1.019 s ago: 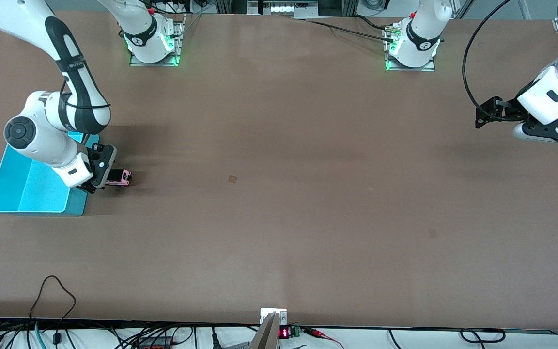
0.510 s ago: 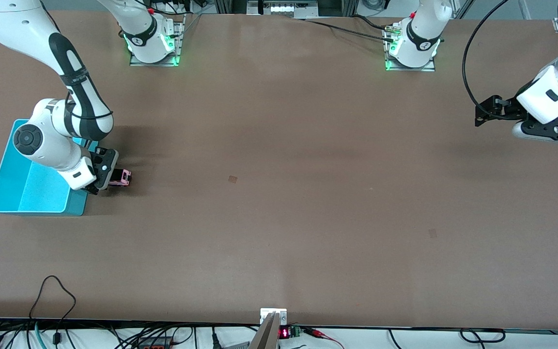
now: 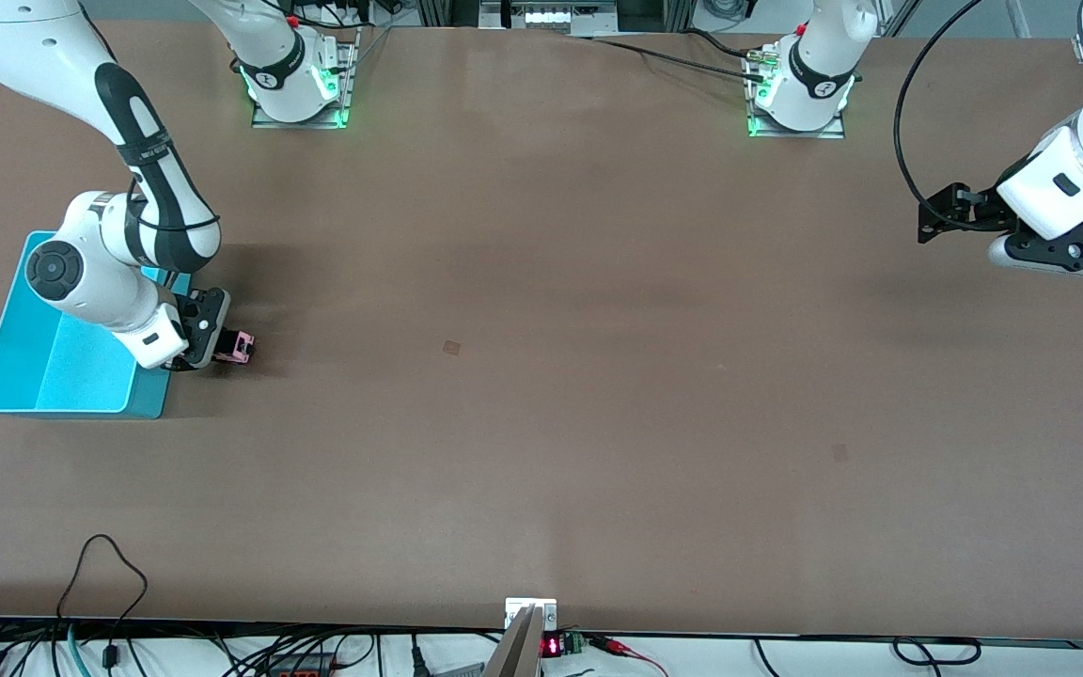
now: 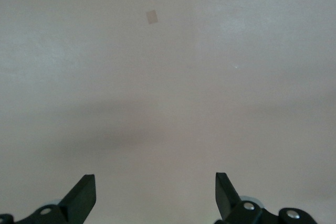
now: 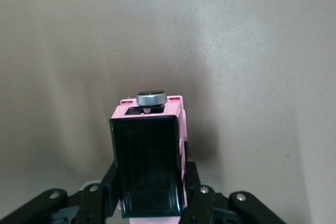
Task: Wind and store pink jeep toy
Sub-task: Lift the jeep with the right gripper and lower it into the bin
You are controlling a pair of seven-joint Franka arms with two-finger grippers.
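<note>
**Gripping the jeep beside the bin, storage not yet done**

Holding the pink jeep toy [image 3: 239, 346] between its fingers, the right gripper [image 3: 218, 343] sits low at the right arm's end of the bench, just beside the teal bin [image 3: 10, 320]. In the right wrist view the toy [image 5: 150, 156] fills the space between the two black fingers [image 5: 200, 195], which pinch its sides from either flank; its black ribbed roof faces the camera and a small round silver-rimmed part stands at its tip. Whether its wheels touch the bench top or hang just clear of it cannot be told from these views.

The bin lies close to the bench edge at that end, and what shows of its inside (the arm hides a good part) holds nothing. So the toy is in hand but outside the bin: the storing step is judged as left to do. Whether the winding is finished cannot be read from the frames.

The left gripper [image 3: 1059, 252] waits in the air over the bench top, well in from its edge, on the left arm's side, its fingers [image 4: 80, 196] spread wide with only bare bench top between them.
</note>
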